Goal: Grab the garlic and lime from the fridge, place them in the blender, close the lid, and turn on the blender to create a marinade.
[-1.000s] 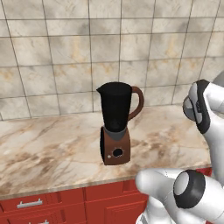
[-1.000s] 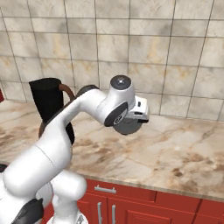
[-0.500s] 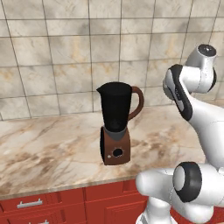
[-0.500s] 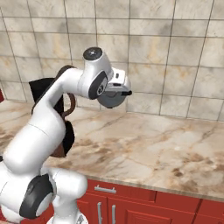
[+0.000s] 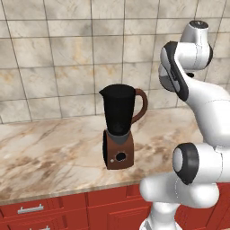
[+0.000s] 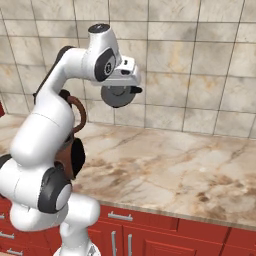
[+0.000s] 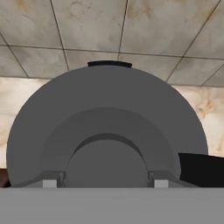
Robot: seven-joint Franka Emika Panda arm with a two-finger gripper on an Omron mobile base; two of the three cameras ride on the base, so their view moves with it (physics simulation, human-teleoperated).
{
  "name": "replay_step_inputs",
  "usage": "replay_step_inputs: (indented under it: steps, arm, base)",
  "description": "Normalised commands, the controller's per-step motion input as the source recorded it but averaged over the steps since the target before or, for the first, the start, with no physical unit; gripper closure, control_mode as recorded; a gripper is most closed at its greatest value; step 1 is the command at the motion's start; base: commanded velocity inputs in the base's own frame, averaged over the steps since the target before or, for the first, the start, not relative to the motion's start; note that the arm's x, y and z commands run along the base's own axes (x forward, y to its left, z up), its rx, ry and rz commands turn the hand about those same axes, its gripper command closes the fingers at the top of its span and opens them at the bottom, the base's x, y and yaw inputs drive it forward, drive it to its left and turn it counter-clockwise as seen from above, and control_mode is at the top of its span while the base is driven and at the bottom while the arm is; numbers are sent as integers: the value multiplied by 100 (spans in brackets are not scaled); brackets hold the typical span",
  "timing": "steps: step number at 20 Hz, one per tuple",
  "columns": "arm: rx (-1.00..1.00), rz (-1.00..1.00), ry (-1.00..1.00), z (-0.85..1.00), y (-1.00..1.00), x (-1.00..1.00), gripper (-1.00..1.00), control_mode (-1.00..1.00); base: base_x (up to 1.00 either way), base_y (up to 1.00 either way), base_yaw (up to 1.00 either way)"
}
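The blender (image 5: pixel 119 130) stands on the counter (image 5: pixel 54 157), about the middle of the left base view, with its handle toward the right of the frame and its dial facing the front edge. The tiled wall (image 5: pixel 58 54) rises behind it, and the cabinets (image 5: pixel 54 209) run below the counter's front edge. The arm sits in the right half of that frame, right of the blender. In the right base view the arm fills the left side and the blender sits behind it, mostly hidden. The tool (image 6: pixel 120 82) is up in the upper middle of that frame, above the counter, gripping the lid (image 6: pixel 118 95), which hangs just below it in front of the wall. In the hand view the lid (image 7: pixel 107 131) sits square in the centre, wall above, counter to either side.
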Motion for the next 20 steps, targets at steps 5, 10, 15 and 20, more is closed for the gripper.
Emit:
replay_step_inputs:
  steps: [5,10,15,20]
  arm:
    - [5,0,2,24,51,2,100,-100]
    - [7,0,11,13,73,1,100,-100]
    - [0,0,8,17,60,16,100,-100]
    - [0,1,20,3,65,1,100,-100]
  base:
    - [0,0,0]
    - [0,0,0]
    - [0,0,0]
    - [0,0,0]
